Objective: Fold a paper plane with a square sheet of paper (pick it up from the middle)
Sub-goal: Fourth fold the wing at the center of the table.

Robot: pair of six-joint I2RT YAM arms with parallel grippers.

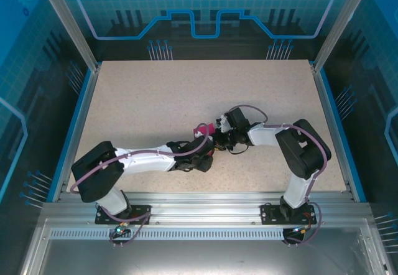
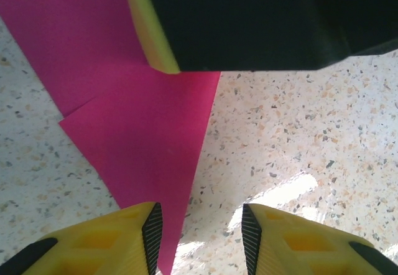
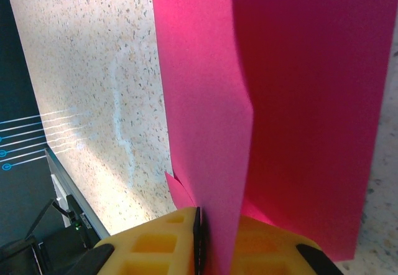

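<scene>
Two robot arms are bolted at the near edge of a speckled beige table (image 1: pixel 155 94), and both bend inward so that their grippers meet a little nearer than the table's middle. The left arm (image 1: pixel 143 160) reaches in low from the table's near left corner. The left gripper (image 2: pixel 202 237) hangs just above the table top with its yellow fingers (image 2: pixel 112 241) parted and nothing between them. The pointed end of the magenta paper sheet (image 2: pixel 143 144) lies flat on the table right beside its left finger. The right arm (image 1: pixel 301 150) folds in from the table's near right corner. The right gripper (image 3: pixel 217 241) is clamped on the sheet's edge, with the paper pinched between its yellow fingers (image 3: pixel 155 241) and rising away from them in two overlapping layers above the table. Seen from the left wrist, the dark body of the right gripper with its yellow finger sits over the sheet's wider part. From overhead, a small patch of magenta shows just beyond both grippers, near the table's middle.
</scene>
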